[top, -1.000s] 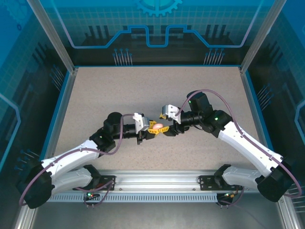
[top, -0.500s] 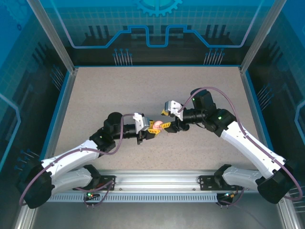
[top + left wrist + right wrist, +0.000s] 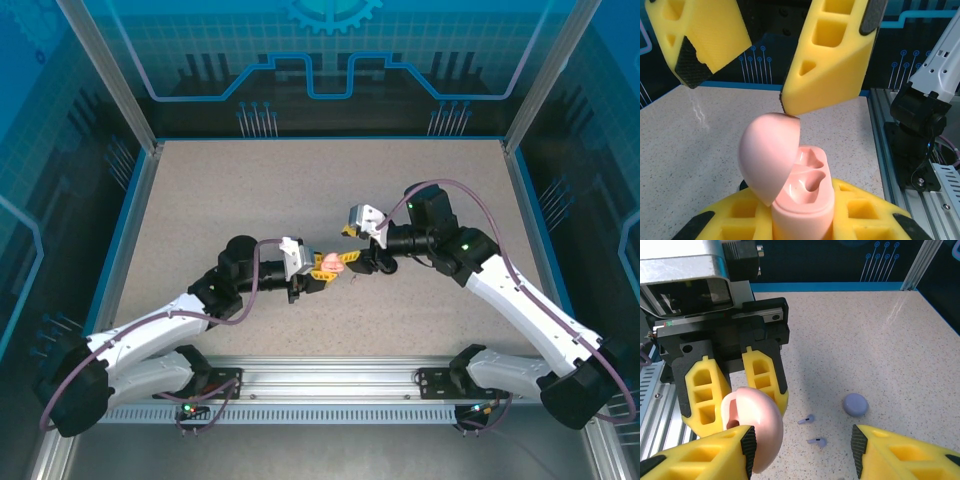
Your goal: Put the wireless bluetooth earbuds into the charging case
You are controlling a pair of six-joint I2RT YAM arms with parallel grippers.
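My left gripper (image 3: 802, 227) is shut on a pink charging case (image 3: 802, 200), held upright above the table. Its round lid (image 3: 769, 157) stands open, and both sockets inside are empty. In the top view the case (image 3: 328, 263) sits between the left gripper (image 3: 318, 272) and the right gripper (image 3: 352, 256). The right gripper (image 3: 802, 452) is open, and one of its fingertips (image 3: 790, 106) rests against the top edge of the lid. Two lilac earbuds (image 3: 806, 419) (image 3: 818, 442) lie on the table below it.
A shut lilac case (image 3: 855, 404) lies on the table just beyond the two earbuds. The speckled table (image 3: 250, 190) is ringed by a blue rim and dark walls. A metal rail (image 3: 330, 368) runs along the near edge.
The right gripper has drawn back a little, up and to the right of the case. The left arm and the pink case have stayed put.
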